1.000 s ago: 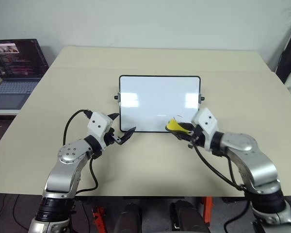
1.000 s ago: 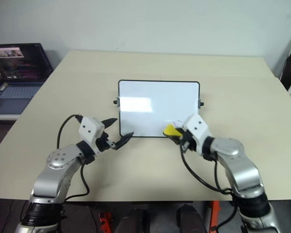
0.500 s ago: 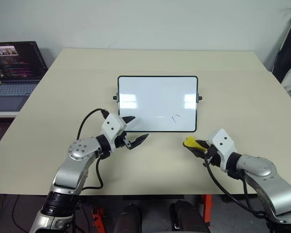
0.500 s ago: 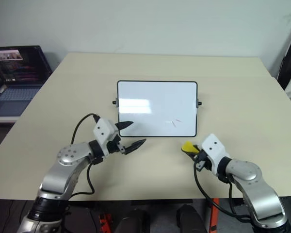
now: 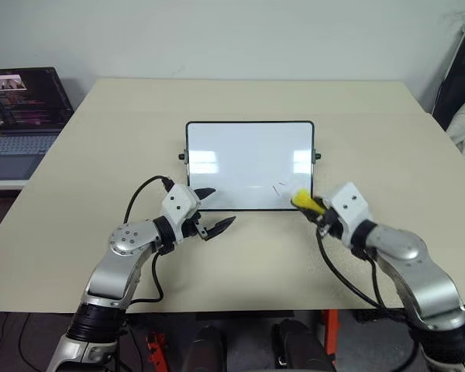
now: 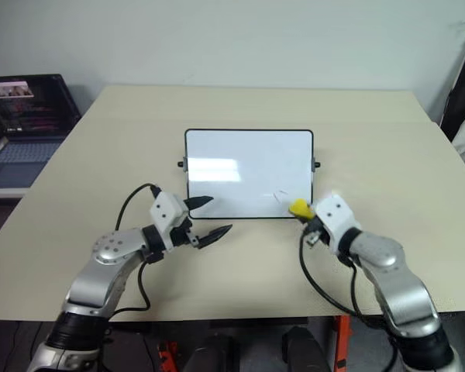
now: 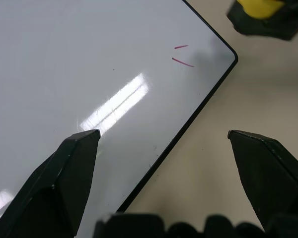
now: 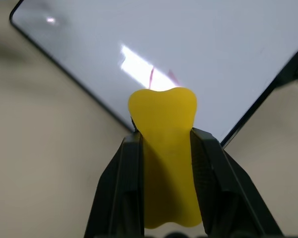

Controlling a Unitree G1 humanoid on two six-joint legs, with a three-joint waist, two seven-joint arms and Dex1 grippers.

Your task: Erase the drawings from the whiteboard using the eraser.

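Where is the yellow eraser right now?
In the left eye view, the small yellow block eraser is pinched in the right claw, at the glossy white whiteboard's near right corner, beside the red strokes.

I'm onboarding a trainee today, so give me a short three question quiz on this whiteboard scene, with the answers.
1. True or false: the right pincer is shut on the eraser.
2. Where on the whiteboard do the red drawings sit? A) far left corner B) near right corner C) centre
3. Fill in: the left pincer is ____, one finger over the board's near edge.

Key: 1 true; 2 B; 3 open.
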